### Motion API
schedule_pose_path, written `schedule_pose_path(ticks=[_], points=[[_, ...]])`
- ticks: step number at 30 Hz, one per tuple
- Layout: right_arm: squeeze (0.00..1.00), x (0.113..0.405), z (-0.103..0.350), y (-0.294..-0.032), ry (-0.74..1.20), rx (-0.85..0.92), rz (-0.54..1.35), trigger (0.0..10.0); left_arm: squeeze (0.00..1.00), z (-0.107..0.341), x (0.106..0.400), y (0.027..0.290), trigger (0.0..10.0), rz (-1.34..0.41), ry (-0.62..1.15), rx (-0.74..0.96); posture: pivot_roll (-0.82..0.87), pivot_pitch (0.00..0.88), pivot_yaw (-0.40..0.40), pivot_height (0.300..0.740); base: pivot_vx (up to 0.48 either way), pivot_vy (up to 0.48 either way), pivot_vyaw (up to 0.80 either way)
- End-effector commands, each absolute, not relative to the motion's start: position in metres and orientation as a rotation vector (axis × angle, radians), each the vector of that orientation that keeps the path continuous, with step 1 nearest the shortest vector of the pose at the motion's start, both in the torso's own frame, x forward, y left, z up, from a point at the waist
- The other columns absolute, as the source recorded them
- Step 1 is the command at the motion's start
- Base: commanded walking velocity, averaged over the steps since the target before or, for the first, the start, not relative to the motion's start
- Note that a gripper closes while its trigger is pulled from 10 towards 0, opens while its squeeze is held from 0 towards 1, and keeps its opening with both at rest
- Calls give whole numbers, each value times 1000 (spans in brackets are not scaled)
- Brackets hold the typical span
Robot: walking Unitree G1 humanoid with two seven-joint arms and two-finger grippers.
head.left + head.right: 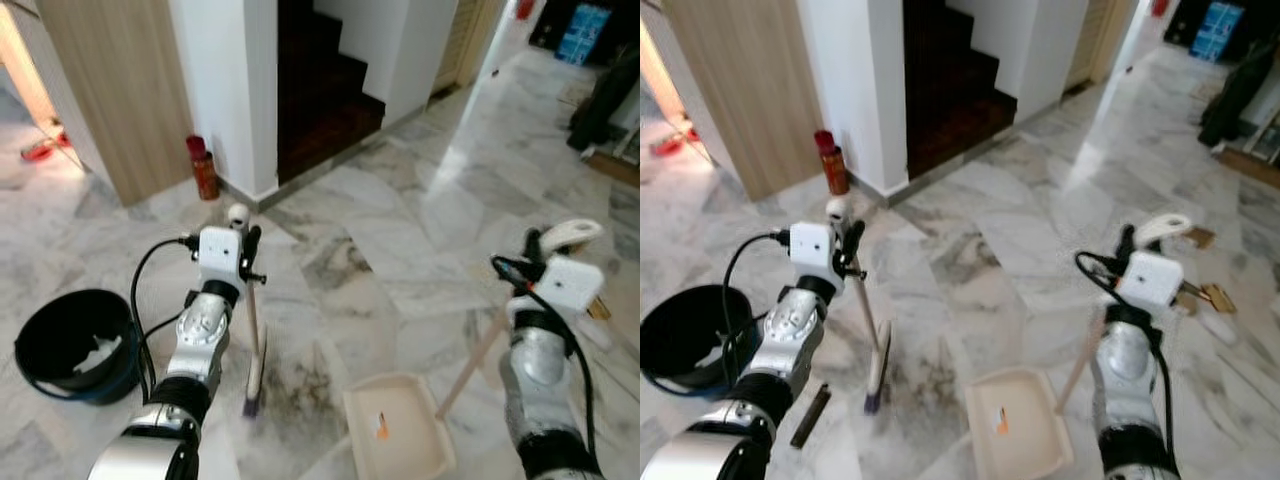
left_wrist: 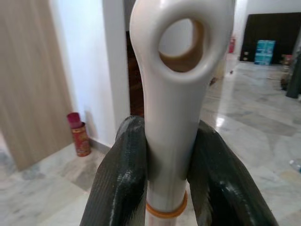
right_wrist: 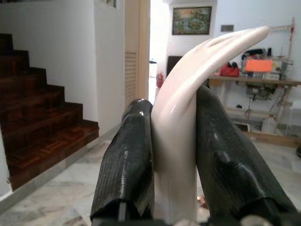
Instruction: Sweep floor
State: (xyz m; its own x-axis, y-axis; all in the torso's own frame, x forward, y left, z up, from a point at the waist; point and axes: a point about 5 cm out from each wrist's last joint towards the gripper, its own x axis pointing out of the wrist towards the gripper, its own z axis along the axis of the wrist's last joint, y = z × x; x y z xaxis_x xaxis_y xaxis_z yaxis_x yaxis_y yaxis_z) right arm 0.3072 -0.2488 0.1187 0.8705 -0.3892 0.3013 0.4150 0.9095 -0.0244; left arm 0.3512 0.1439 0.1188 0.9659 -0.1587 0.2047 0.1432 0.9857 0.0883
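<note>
My left gripper (image 1: 246,250) is shut on the upper end of a cream broom handle (image 2: 181,70), just below its hanging loop. The broom stands nearly upright, and its brush head (image 1: 255,383) rests on the marble floor in front of me. My right gripper (image 3: 174,122) is shut on the curved cream grip (image 3: 197,66) of a long-handled dustpan. The dustpan tray (image 1: 400,440) lies flat on the floor to the right of the brush, with a small orange scrap (image 1: 381,425) inside it. Dark smudges mark the floor around the brush.
A black bin (image 1: 70,345) holding white paper sits on the floor at my left. A red canister (image 1: 203,167) stands by the white wall corner, beside dark wooden stairs (image 1: 320,90). Tan scraps (image 1: 1205,295) lie at the right, and a dark strip (image 1: 810,415) lies near my left arm.
</note>
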Motion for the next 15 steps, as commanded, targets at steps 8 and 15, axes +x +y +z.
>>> schedule_pose_path(ticks=[8, 15], points=[[0, 304, 132, -265, -343, -96, -468, 10000, 0, 119, 345, 127, 10000, -214, -254, 54, 59, 0, -95, 740, 0, 0, -800], [0, 309, 133, -260, -342, -83, -457, 10000, 0, 123, 345, 130, 10000, -230, -260, 80, 97, 0, -61, 740, 0, 0, -800]])
